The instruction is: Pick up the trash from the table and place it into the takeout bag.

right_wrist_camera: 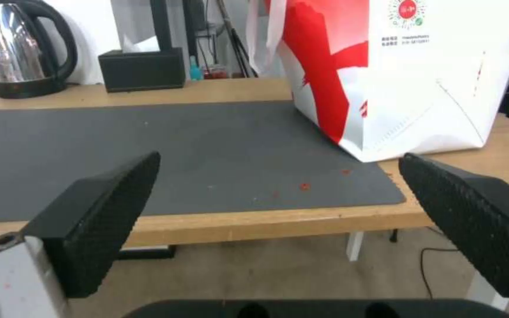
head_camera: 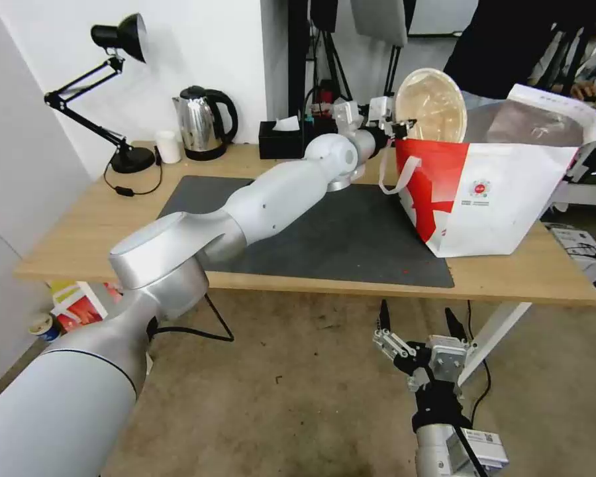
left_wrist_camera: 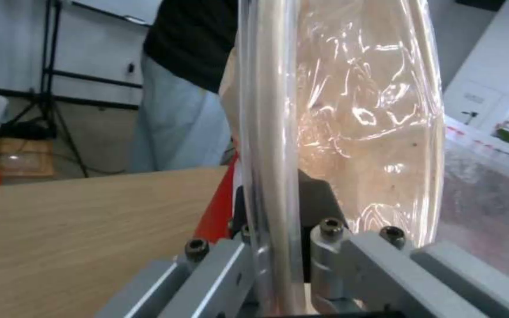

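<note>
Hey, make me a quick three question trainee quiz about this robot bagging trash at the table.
1. True or false: the left tool holds the shallow beige bowl by its rim above the takeout bag.
2. Where is the right tool? A: inside the bag. B: low in front of the table, open. C: on the kettle.
3. Fill in: the bag stands partly on the dark grey ____.

Key: 1 true. 2 B. 3 mat.
</note>
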Controlling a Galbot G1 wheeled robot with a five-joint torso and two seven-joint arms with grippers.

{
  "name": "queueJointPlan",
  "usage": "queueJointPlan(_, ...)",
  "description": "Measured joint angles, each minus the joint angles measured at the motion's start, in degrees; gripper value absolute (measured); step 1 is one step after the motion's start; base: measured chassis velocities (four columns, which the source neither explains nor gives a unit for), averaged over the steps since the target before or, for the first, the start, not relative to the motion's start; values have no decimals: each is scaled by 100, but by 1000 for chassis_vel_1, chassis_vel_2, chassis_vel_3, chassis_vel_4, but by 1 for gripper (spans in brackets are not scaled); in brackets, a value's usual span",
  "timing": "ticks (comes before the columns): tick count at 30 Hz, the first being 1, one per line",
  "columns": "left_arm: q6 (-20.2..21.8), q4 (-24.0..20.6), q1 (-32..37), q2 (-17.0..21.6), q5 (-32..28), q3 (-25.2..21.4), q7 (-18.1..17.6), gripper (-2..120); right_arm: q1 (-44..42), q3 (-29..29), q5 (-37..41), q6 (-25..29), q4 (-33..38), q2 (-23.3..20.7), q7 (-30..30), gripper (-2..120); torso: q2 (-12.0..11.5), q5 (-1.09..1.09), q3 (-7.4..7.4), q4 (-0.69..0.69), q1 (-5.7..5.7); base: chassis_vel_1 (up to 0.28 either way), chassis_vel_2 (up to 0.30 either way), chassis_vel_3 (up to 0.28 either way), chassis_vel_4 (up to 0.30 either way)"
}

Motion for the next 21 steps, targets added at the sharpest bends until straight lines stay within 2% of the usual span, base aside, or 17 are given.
queueJointPlan(9, -197, -441, 56, 126, -16, 6, 438, 1, 0, 0, 0, 0, 0, 0, 0, 100, 0, 0, 0, -1, 0, 0, 0, 0, 0)
queueJointPlan(10, -197, -488, 52, 144, -24, 33, 451, 7, 0, 0, 0, 0, 0, 0, 0, 100, 0, 0, 0, 0, 0, 0, 0, 0, 0)
queueJointPlan(12, -196, -516, 41, 155, -30, 50, 451, 10, 0, 0, 0, 0, 0, 0, 0, 100, 0, 0, 0, 0, 0, 0, 0, 0, 0)
queueJointPlan(15, -195, -608, -2, 191, -51, 81, 447, 23, 0, 0, 0, 0, 0, 0, 0, 100, 0, 0, 0, -1, 0, 0, 0, 0, 0)
queueJointPlan(16, -195, -608, -2, 191, -51, 81, 447, 23, 0, 0, 0, 0, 0, 0, 0, 100, 0, 0, 0, -1, 0, 0, 0, 0, 0)
queueJointPlan(17, -192, -701, -2, 226, -94, 83, 392, 30, 0, 0, 0, 0, 0, 0, 0, 100, 0, 0, 0, -1, 0, 0, 0, 0, 0)
queueJointPlan(18, -192, -727, -1, 235, -104, 85, 371, 30, 0, 0, 0, 0, 0, 0, 0, 100, 0, 0, 0, -1, 0, 0, 0, 0, 0)
queueJointPlan(19, -195, -853, 17, 299, -139, 109, 286, 38, 0, 0, 0, 0, 0, 0, 0, 100, 0, 0, 0, -1, 0, 0, 0, 0, 0)
queueJointPlan(21, -203, -891, 29, 322, -146, 124, 258, 41, 0, 0, 0, 0, 0, 0, 0, 100, 0, 0, 0, 0, 0, 0, 0, 0, 0)
